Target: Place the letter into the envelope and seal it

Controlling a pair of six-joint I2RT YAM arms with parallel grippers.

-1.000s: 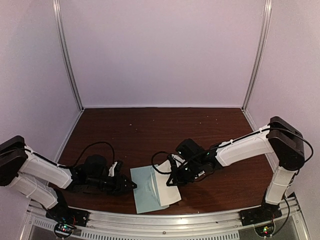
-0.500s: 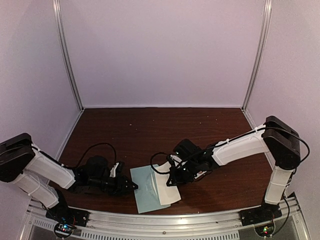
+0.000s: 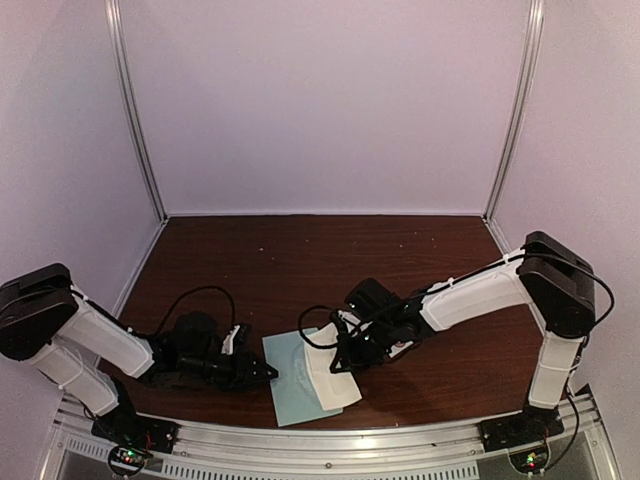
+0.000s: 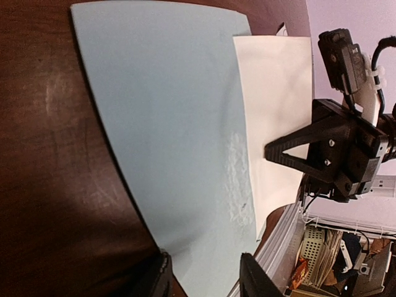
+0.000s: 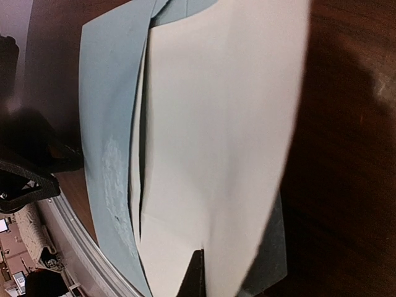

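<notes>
The pale teal envelope [image 3: 293,383] lies flat near the table's front edge, with faint whitish print [image 4: 238,173]. It also shows in the right wrist view [image 5: 105,117]. The white folded letter [image 3: 331,378] lies against the envelope's right side, its left edge at the envelope's mouth [image 5: 143,124]. How far it is inside I cannot tell. My right gripper [image 3: 340,361] is shut on the letter's right edge [image 5: 199,272]. My left gripper [image 3: 264,372] is open, its two fingers [image 4: 253,278] standing apart at the envelope's left edge, over the paper [image 4: 167,124]. The letter also shows in the left wrist view [image 4: 278,105].
The brown table [image 3: 300,260] ends close in front at a metal rail [image 3: 330,438]. White walls and corner posts [image 3: 137,110] close the sides and back. The teal flap [image 5: 275,247] lies under the letter's right part.
My right gripper has moved a little to the left with the letter. My left gripper has crept slightly right toward the envelope's left edge.
</notes>
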